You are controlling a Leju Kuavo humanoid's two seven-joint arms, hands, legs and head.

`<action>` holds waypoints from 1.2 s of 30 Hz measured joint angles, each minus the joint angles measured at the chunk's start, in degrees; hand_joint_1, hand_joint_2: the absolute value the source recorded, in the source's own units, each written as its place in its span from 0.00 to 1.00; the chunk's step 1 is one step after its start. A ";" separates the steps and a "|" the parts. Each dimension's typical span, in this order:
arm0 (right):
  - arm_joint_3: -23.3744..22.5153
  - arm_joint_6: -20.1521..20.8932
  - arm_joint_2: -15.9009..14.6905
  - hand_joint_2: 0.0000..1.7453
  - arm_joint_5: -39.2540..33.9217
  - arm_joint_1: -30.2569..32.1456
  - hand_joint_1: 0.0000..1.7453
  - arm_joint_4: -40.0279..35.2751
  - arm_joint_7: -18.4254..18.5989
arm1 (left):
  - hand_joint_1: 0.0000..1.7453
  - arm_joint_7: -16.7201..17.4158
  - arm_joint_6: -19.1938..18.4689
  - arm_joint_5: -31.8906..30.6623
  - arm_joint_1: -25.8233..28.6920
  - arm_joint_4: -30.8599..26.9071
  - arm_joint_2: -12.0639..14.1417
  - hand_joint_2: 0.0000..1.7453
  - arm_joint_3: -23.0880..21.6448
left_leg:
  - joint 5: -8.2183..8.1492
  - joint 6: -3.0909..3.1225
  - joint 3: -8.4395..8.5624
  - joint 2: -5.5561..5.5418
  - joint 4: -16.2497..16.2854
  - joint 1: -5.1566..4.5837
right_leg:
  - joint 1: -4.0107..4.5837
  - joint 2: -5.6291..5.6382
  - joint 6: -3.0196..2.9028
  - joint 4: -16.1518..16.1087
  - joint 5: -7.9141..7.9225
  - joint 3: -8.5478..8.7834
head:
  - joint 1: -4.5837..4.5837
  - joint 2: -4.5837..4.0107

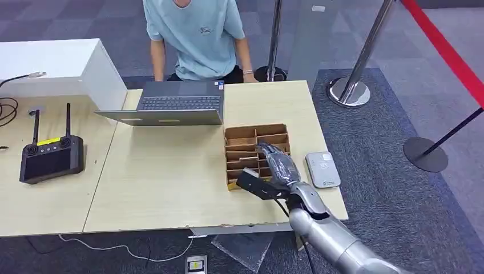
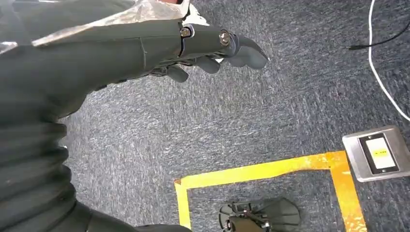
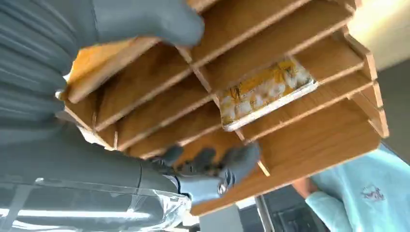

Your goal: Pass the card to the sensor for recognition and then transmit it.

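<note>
Over the wooden slotted rack (image 1: 254,149), right hand (image 1: 278,162) reaching down among the dividers, fingers (image 3: 208,162) loosely apart and clasping nothing, thumb (image 3: 145,19) resting above an upper divider. Just beyond those fingers, yellow card (image 3: 263,92) lying flat in one compartment of the rack, not touched. Beside the rack on the robot's right, grey card sensor (image 1: 322,169) flat on the light wooden table (image 1: 165,171). Farther back, open laptop (image 1: 171,103) with a person in a light blue shirt (image 1: 197,34) seated behind it. Off to the left, black controller (image 1: 50,157) with two antennas. Down near the carpet (image 2: 270,96), left hand (image 2: 203,46) hanging, fingers loosely extended, holding nothing.
</note>
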 joint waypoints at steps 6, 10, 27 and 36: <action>0.18 -0.20 0.09 1.00 -0.35 -0.60 0.84 0.79 -0.63 | 0.00 0.02 0.00 0.00 0.02 0.00 -0.22 1.00 0.00 | 0.00 0.00 0.01 0.00 0.00 0.00 | 0.00 0.00 0.00 0.00 0.00 0.02 | 0.00 0.00; 0.35 -0.35 0.31 1.00 -0.35 -0.81 0.77 1.42 -1.05 | 0.00 0.00 0.00 0.00 0.02 0.00 -0.33 1.00 0.00 | 0.00 0.00 0.01 -0.01 0.00 0.00 | 0.00 0.00 0.00 0.00 0.00 0.02 | 0.00 0.00; 0.44 -3.80 0.96 1.00 -1.60 -1.62 0.00 2.91 -1.86 | 0.00 -0.02 0.00 -0.04 0.02 0.00 -0.70 1.00 0.00 | 0.01 0.00 0.14 0.02 0.00 0.00 | 0.00 0.01 -0.01 0.00 0.01 0.13 | 0.00 0.00; 0.44 -5.33 1.31 1.00 -2.01 -1.66 0.00 3.58 -2.73 | 0.00 -0.02 0.00 0.07 0.04 0.00 -0.79 1.00 0.00 | 0.03 -0.01 0.14 0.03 0.00 0.00 | 0.00 0.01 -0.01 0.00 0.01 0.13 | 0.00 0.00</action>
